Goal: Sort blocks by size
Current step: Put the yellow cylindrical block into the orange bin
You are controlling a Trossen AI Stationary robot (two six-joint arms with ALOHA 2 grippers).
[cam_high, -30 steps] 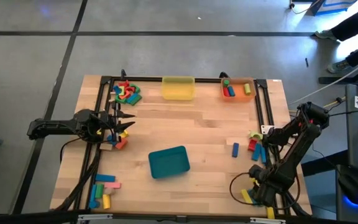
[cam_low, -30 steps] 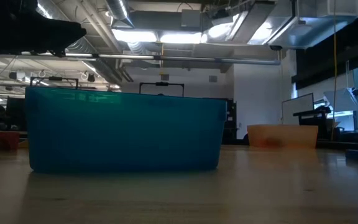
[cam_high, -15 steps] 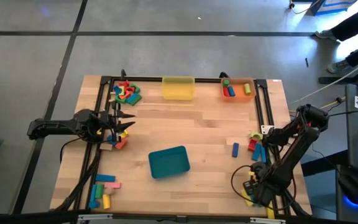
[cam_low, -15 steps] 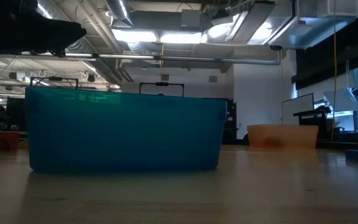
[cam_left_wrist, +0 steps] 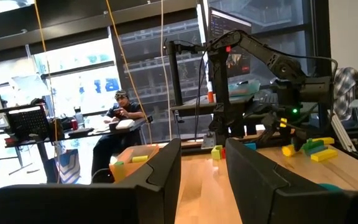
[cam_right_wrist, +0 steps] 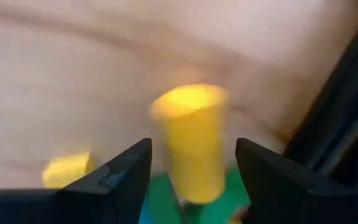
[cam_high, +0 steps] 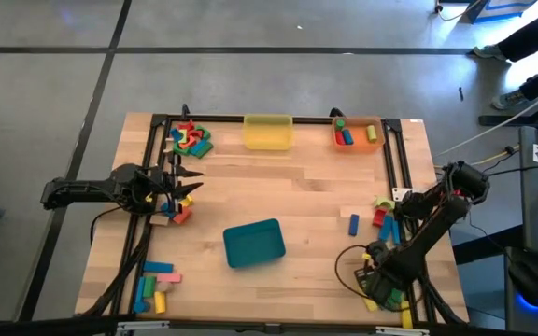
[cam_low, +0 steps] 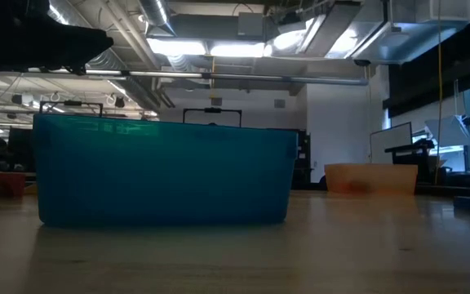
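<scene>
1. I have the right gripper (cam_high: 374,280) low over the near right corner of the table (cam_high: 306,191), above a small pile of blocks there.
2. Its wrist view shows the jaws spread, with a yellow block (cam_right_wrist: 192,140) between the fingers (cam_right_wrist: 114,177) and gaps on both sides. Nothing is pinched as far as I can see.
3. A green block (cam_right_wrist: 229,196) lies under that yellow one, and a second yellow piece (cam_right_wrist: 67,169) sits off to one side. The picture is blurred, so the shapes are uncertain.
4. The left gripper (cam_high: 187,187) is parked at the left edge, beside a few blocks (cam_high: 177,213). Its jaws are part-open, nothing between them in the left wrist view.
5. Blocks are spread in clusters: far left corner (cam_high: 189,138), near left corner (cam_high: 154,285), right edge (cam_high: 383,217), plus one blue block (cam_high: 354,224) alone on the wood.
6. The orange tray (cam_high: 357,133) at the far right holds several blocks. The yellow tray (cam_high: 268,132) is at far centre.
7. The teal tray (cam_high: 253,243) is near centre; it fills the low view.
</scene>
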